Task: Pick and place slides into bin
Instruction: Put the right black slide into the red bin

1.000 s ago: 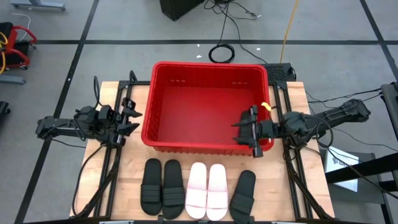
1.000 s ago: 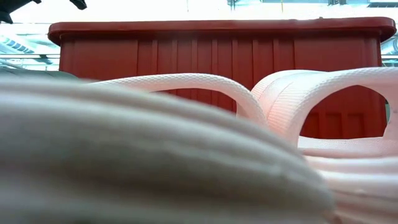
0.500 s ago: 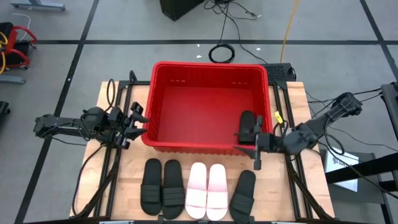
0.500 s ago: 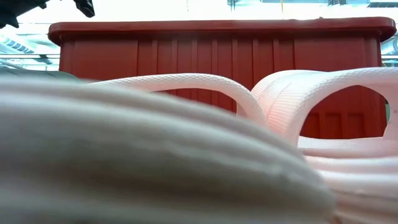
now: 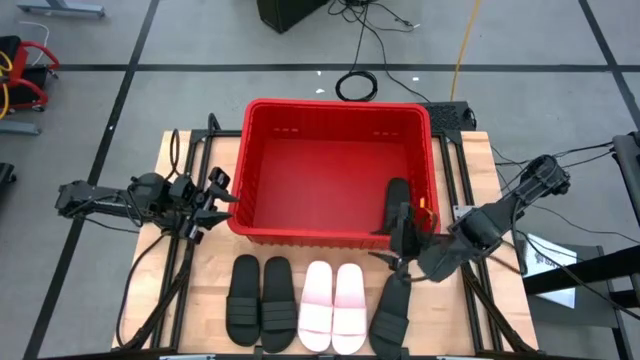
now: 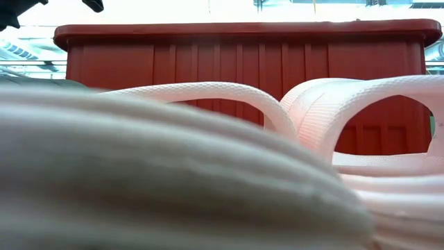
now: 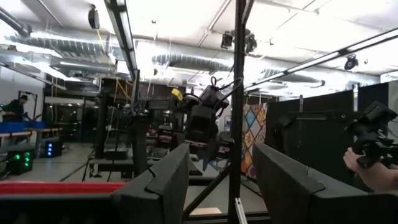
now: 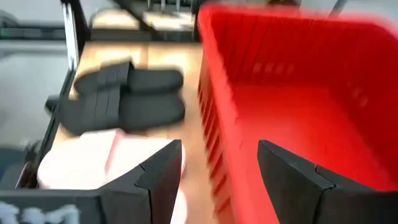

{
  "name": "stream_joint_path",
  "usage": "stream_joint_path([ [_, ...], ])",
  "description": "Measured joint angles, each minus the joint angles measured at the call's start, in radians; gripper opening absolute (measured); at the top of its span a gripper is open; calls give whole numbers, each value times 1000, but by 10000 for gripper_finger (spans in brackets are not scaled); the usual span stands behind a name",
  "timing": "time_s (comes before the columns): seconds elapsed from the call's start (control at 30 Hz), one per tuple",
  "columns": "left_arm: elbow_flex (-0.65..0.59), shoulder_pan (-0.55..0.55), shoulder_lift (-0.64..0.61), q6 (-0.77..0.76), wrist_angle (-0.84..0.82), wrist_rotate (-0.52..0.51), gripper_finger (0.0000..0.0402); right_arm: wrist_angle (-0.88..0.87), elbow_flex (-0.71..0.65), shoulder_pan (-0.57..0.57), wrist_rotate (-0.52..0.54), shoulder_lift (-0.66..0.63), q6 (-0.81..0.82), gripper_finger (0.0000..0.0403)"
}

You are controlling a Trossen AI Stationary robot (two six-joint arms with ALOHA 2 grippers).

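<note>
While one black slide [image 5: 397,195] is lying inside the red bin [image 5: 335,107] by its right wall, R gripper [image 5: 402,243] is hanging w/ fingers apart, empty, over the lone black slide [image 5: 389,315]. Black pair [image 5: 259,298] & white pair [image 5: 332,306] are sitting in front of bin. L gripper [image 5: 215,197] is waiting agape at bin's left wall.

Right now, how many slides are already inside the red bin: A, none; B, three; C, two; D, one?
D: the high view shows a single black slide lying inside the bin by its right wall, while the other five are on the table in front of it.
</note>
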Motion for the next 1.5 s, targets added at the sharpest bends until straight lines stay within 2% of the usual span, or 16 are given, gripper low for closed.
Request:
stream_joint_path([
  [0.27, 0, -10, 0, 0, -7, -7, 184, -223, 61, 0, -282, 67, 266, 192],
  [0.47, 0, -10, 0, -4, -16, -8, 184, -243, 37, 0, -535, 81, 413, 175],
  [0.67, 0, -10, 0, -19, -18, -8, 184, -94, -70, 10, -704, 80, 516, 173],
  [0.87, 0, -10, 0, -20, -19, -9, 184, 200, -255, 20, -848, 81, 555, 173],
  [1.23, 0, -10, 0, -22, -19, -10, 184, 676, -595, 60, -898, 80, 766, 169],
  [1.5, 0, -10, 0, -22, -27, -10, 184, 746, -668, 73, -891, 79, 804, 165],
])
